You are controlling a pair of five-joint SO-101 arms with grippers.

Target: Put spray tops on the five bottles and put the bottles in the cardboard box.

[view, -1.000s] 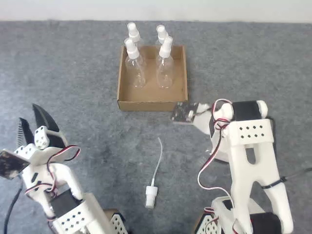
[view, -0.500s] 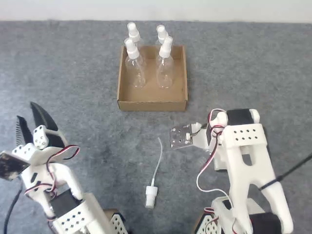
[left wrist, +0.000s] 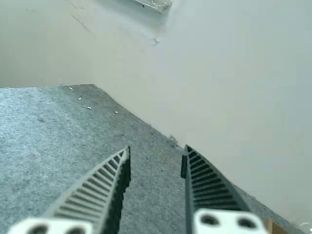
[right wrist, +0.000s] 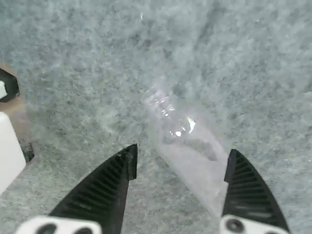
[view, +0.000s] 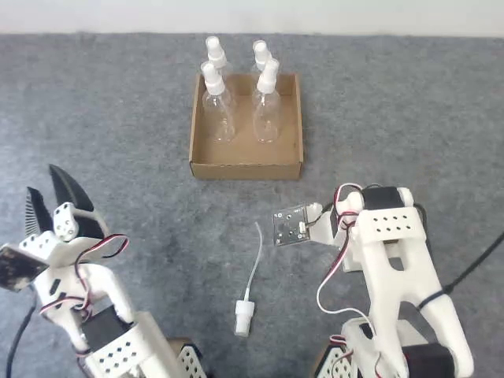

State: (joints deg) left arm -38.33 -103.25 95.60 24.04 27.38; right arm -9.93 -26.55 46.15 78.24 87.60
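The fifth bottle (right wrist: pixel 187 146) lies on its side on the grey surface (view: pixel 118 118), right under the right claw (right wrist: pixel 181 150). Its body sits between the spread fingers (right wrist: pixel 105 190) and its bare neck reaches past their tips. It runs slantwise across the gap, nearer one finger than the other, and neither finger touches it.

The loose spray top (view: pixel 244 315) lies flat off that claw's inner side, toward the other arm, with its thin tube (view: pixel 256 256) trailing toward the cardboard box (view: pixel 246 168). The box sits ahead of the claw, with four capped bottles (view: pixel 218 110) standing in its far half. The left claw (left wrist: pixel 157 148) is spread and empty, raised toward the wall, well apart from all of this.

We judge the grasp to be the risky step. The bottle is round, slick and askew, so closing on it off-centre could roll it or squirt it out sideways. Squeezing too hard could dent the thin wall. A skewed hold would also leave the neck tilted, and the tube could then bend or miss the opening.
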